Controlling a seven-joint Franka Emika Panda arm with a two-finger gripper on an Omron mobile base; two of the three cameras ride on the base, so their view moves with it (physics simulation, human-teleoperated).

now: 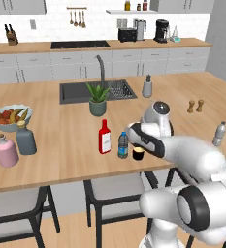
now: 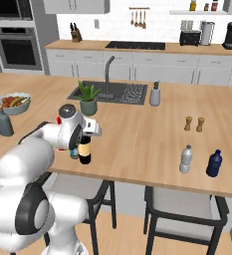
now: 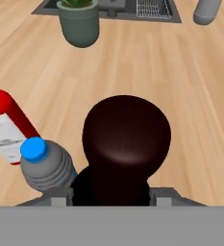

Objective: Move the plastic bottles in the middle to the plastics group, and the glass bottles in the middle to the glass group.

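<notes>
The wine bottle [image 3: 126, 144] stands right under the end effector [image 3: 114, 198], its dark shoulder rising between the finger tips at the near tabletop [image 1: 56, 145] edge. Whether the fingers clamp it or only flank it, I cannot tell. The water bottle [image 1: 122, 145] stands just beside it, then the red bottle [image 1: 104, 137]. A potted plant [image 1: 98, 99] sits beyond. Pink bottle [image 1: 6, 150] and grey-blue bottle [image 1: 25, 138] stand well apart; the pale-capped bottle [image 2: 186, 159] and blue bottle [image 2: 213, 163] lie opposite.
</notes>
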